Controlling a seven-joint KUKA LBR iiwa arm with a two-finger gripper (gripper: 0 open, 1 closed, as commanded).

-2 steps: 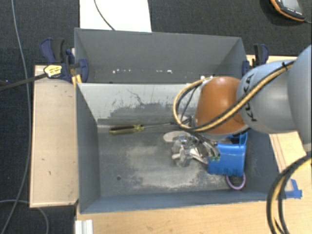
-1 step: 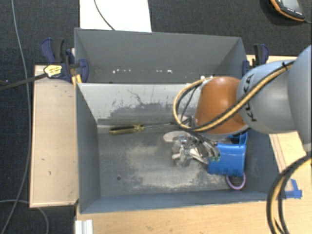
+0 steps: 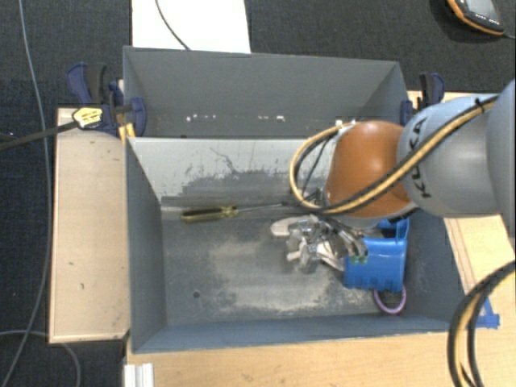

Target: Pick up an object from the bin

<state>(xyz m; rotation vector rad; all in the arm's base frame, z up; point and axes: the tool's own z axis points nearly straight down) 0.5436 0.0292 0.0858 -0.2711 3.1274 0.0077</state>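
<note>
My gripper (image 3: 313, 245) is low in the bin, right of centre, just above the floor. A blue plastic boxy object (image 3: 377, 266) lies directly to its right, touching or nearly touching it. A screwdriver (image 3: 208, 213) with a yellow handle lies to the left along the back of the floor, its dark shaft pointing toward the gripper. A small purple loop (image 3: 391, 301) rests at the front right, below the blue object. Whether anything is held is hidden under the gripper's metal parts.
The arm, with its orange wrist cover and cables, comes in from the right and hides the bin's back right part. The left half of the bin floor is bare, scuffed metal. The bin walls slope steeply inward.
</note>
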